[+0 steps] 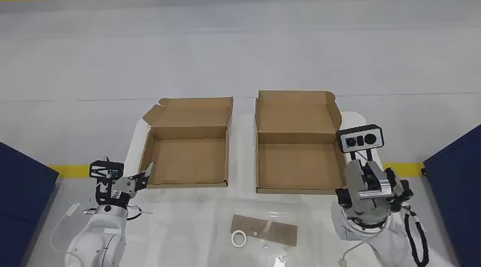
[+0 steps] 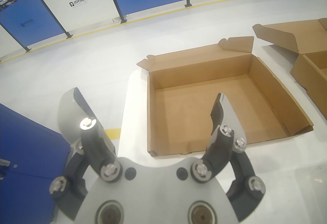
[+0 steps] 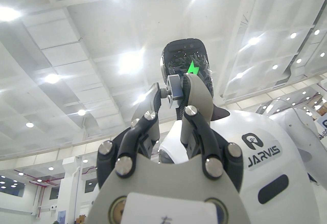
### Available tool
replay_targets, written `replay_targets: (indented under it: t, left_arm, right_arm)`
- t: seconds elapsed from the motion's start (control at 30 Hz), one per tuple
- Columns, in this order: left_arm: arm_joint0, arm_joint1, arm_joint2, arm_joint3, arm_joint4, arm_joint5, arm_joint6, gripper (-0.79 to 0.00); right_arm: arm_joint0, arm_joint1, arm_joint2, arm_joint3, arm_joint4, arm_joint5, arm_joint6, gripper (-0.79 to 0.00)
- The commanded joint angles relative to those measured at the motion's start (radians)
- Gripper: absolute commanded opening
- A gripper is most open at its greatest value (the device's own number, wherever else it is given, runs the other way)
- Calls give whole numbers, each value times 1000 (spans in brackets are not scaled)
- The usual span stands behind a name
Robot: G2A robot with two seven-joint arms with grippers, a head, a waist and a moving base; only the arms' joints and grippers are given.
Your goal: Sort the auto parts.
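Top view: on the white table (image 1: 240, 199) a left box (image 1: 188, 160) and a right box (image 1: 297, 163) stand open mid-frame. At bottom centre, a cardboard sheet (image 1: 264, 229) carries a white ring (image 1: 239, 239) and tiny parts (image 1: 267, 245) too small to identify. The left claw (image 1: 143, 177), lower left, is spread apart. In the right wrist view, the right claw (image 3: 172, 87) is clamped on a small grey part (image 3: 176, 89), which is partly hidden.

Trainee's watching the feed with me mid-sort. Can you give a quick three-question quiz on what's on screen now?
1. True or false: the left gripper is open and holds nothing.
2. What does the right gripper hold? A) a rubber hose B) a small grey part C) nothing
3. Besides the left box, how many other open boxes stand on the table?
Key: 1 true; 2 B; 3 one, the right box.
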Motion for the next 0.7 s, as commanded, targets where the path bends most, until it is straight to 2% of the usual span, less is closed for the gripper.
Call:
replay_targets:
  t: [0.0,0.47,0.67]
  left_arm:
    - [0,0,0,0,0,0,0,0]
    - [0,0,0,0,0,0,0,0]
    - [0,0,0,0,0,0,0,0]
  right_arm:
    - [-8,-9,14,12,-27,7,7,-785]
    - [-50,-37,99,34,-350,29,-72,-785]
    - [-74,-53,121,5,-313,31,-76,-785]
